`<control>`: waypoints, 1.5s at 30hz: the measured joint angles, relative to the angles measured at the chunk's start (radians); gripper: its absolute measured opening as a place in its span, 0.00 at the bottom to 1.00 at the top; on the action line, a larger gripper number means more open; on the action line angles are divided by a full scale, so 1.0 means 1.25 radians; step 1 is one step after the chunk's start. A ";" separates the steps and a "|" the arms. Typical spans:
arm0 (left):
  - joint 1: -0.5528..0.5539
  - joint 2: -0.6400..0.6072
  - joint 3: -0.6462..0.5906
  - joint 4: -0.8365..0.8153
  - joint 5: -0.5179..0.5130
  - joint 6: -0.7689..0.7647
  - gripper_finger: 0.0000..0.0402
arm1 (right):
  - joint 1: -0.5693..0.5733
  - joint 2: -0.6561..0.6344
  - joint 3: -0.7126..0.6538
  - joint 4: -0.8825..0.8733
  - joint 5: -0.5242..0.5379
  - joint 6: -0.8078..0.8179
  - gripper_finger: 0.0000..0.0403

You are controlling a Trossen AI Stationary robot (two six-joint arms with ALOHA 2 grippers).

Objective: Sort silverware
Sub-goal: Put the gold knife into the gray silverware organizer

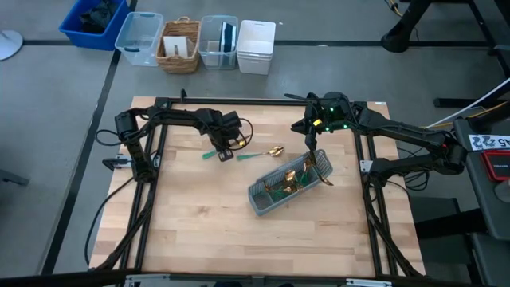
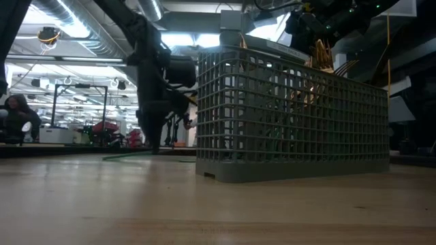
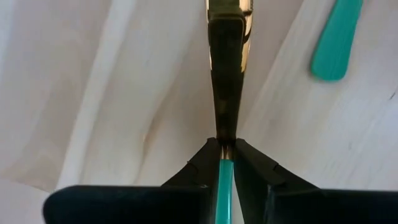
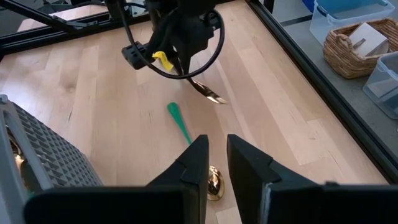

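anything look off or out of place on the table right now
Mostly tidy. The grey caddy sits askew, diagonal to the table edges, with gold-headed silverware sticking up from it. One spoon lies loose on the wood outside it, and the left gripper pinches another teal-handled piece.

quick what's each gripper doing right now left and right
Left gripper: shut on a teal-handled gold utensil.
Right gripper: open, holding nothing, above a gold spoon.

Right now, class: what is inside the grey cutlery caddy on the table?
Inside the caddy, gold-headed silverware stands with heads poking above the rim; a fork's tines show. The mesh walls only partly hide the teal handles; the exact count is unclear.
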 joint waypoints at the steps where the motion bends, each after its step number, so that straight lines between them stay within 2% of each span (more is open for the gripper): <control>1: 0.002 0.000 0.005 0.002 0.000 0.000 0.08 | 0.000 0.000 0.000 0.000 0.000 0.000 0.16; 17: 0.033 -0.001 0.120 0.011 0.001 0.040 0.08 | 0.000 0.000 0.000 0.000 0.000 0.000 0.16; 34: 0.034 -0.002 0.129 0.056 0.000 0.039 0.08 | 0.000 0.000 0.000 0.000 0.001 0.000 0.16; 40: 0.034 -0.002 0.129 0.055 0.000 0.036 0.08 | 0.000 0.017 0.000 0.042 0.076 0.017 0.16; 45: 0.034 -0.002 0.129 0.055 0.000 0.036 0.08 | 0.000 0.075 0.000 0.129 0.127 0.070 0.16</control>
